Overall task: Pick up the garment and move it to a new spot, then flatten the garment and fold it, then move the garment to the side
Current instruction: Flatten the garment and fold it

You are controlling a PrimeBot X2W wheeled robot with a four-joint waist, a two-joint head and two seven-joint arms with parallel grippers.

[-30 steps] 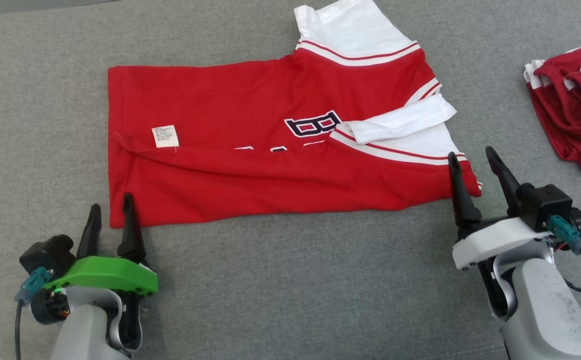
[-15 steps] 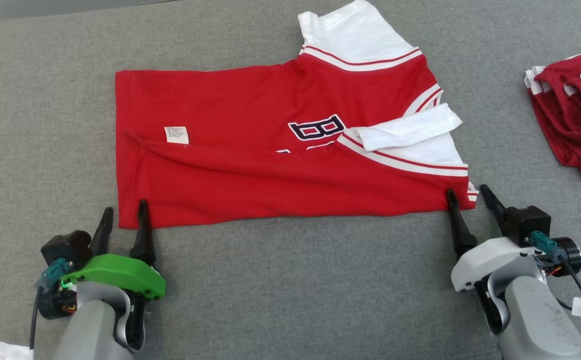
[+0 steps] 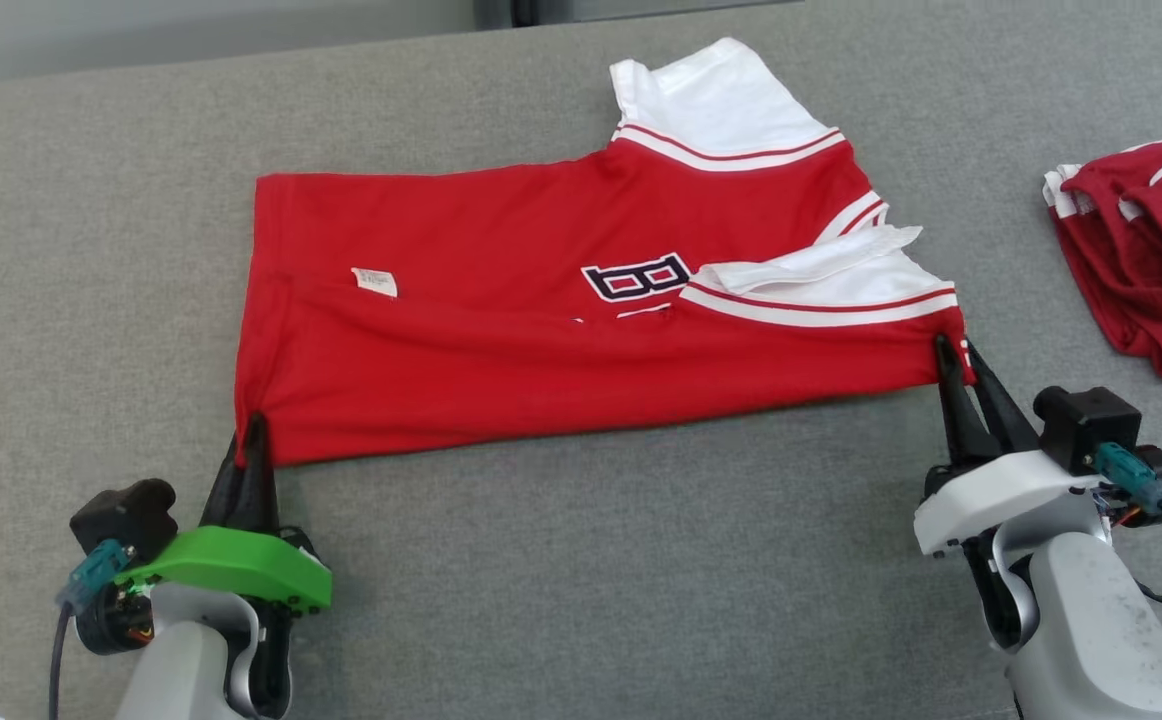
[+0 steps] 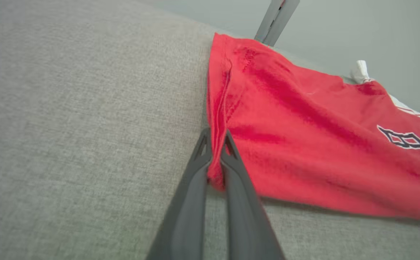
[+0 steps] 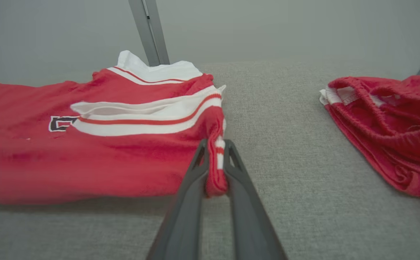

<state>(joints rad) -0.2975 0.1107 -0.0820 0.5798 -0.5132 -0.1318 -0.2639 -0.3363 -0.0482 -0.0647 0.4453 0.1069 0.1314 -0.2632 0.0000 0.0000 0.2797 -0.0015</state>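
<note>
Grey surface (image 3: 581, 560): garment (image 3: 481, 240) in end effectors (image 3: 246, 445) (image 3: 953, 362)

Lab-like bench, grey felt tabletop (image 3: 541, 560) – plain wall (image 5: 268, 29), metal post (image 5: 150, 29)

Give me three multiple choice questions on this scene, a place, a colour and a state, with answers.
1. Relative to the red shirt, the dark red garment lies: A. on it B. apart, on the robot's right C. on the robot's left
2. What colour is the cover of the left gripper? A. white B. green C. blue
3. The right gripper is: A. open B. shut on the dark red garment C. shut on the shirt's corner
Answers: 1 B, grey surface shows between them; 2 B, green in the head view; 3 C, red fabric pinched in it.
</note>
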